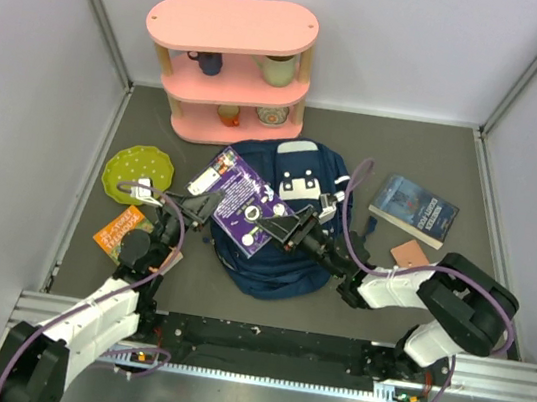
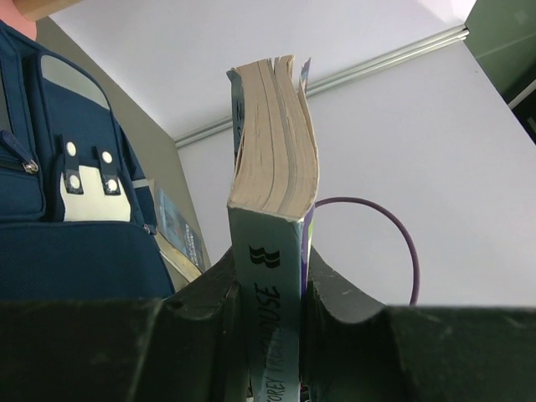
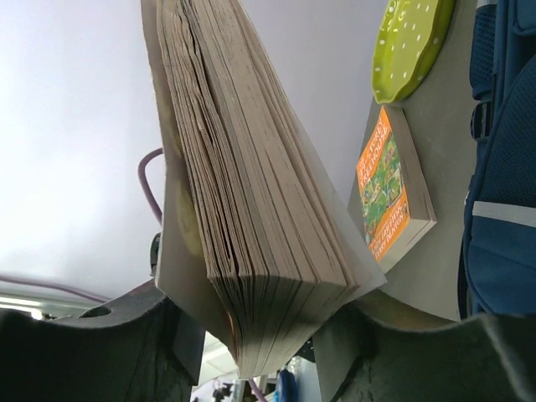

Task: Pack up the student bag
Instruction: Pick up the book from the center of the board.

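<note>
The student bag (image 1: pixel 279 268), a navy backpack with a white patch, lies flat in the middle of the table. Just above its left part a purple paperback (image 1: pixel 239 195) hangs between both arms. My left gripper (image 1: pixel 202 206) is shut on the book's spine end. In the left wrist view the spine (image 2: pixel 272 251) stands upright between the fingers, with the bag (image 2: pixel 75 243) to the left. My right gripper (image 1: pixel 280 225) is still part open around the opposite end. The right wrist view shows the page block (image 3: pixel 251 209) between the still-open pads, at my right gripper (image 3: pixel 260 327).
A pink two-tier shelf (image 1: pixel 230 64) with cups stands at the back. A green dotted plate (image 1: pixel 136 171) and an orange book (image 1: pixel 123 230) lie left of the bag. A blue book (image 1: pixel 414 210) and a small salmon card (image 1: pixel 409 252) lie to the right.
</note>
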`<move>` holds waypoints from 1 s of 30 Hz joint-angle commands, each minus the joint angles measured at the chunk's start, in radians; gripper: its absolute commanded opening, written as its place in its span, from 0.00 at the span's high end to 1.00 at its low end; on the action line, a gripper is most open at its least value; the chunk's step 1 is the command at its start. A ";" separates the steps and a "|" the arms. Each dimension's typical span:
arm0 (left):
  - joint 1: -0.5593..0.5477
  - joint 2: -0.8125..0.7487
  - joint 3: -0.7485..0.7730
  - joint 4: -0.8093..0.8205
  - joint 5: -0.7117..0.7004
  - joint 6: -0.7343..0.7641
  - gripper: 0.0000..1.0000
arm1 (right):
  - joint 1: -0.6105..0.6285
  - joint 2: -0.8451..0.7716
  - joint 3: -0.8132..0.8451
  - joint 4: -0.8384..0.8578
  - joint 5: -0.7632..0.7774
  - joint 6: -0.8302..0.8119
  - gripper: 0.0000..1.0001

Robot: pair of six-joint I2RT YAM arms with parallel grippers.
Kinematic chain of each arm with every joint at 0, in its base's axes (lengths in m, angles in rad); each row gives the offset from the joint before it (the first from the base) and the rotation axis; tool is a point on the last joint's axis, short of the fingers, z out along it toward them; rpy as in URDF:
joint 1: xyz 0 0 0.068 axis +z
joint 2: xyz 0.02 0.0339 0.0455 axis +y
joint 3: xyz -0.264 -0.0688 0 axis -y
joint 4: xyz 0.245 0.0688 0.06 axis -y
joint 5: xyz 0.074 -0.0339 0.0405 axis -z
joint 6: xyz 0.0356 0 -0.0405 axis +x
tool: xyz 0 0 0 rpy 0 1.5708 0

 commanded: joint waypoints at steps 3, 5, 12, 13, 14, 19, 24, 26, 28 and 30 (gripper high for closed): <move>-0.005 -0.017 -0.004 0.105 0.047 -0.026 1.00 | 0.002 0.006 0.035 0.216 -0.004 -0.053 0.57; -0.005 -0.020 -0.004 0.108 0.056 -0.017 1.00 | 0.001 0.005 0.038 0.210 -0.008 -0.057 0.71; -0.005 -0.008 0.010 0.085 0.099 -0.005 1.00 | -0.021 0.000 0.032 0.234 -0.050 -0.074 1.00; -0.005 -0.003 0.013 0.081 0.103 -0.002 0.95 | -0.021 -0.006 0.031 0.242 -0.054 -0.082 1.00; -0.005 -0.002 0.014 0.074 0.109 0.011 0.83 | -0.021 -0.014 0.021 0.236 -0.052 -0.087 1.00; -0.003 -0.032 0.095 -0.129 0.163 0.151 0.02 | -0.022 -0.191 -0.022 0.025 0.014 -0.183 1.00; -0.006 -0.057 0.369 -0.824 0.171 0.523 0.02 | -0.022 -0.482 -0.019 -0.581 0.226 -0.312 1.00; -0.023 -0.043 0.431 -0.994 0.067 0.650 0.02 | -0.022 -0.641 -0.012 -0.780 0.334 -0.341 1.00; -0.040 -0.019 0.474 -1.094 0.048 0.705 0.02 | -0.029 -0.749 -0.023 -0.969 0.477 -0.375 1.00; -0.092 0.001 0.474 -1.087 0.047 0.733 0.02 | -0.035 -0.890 -0.023 -1.069 0.561 -0.412 1.00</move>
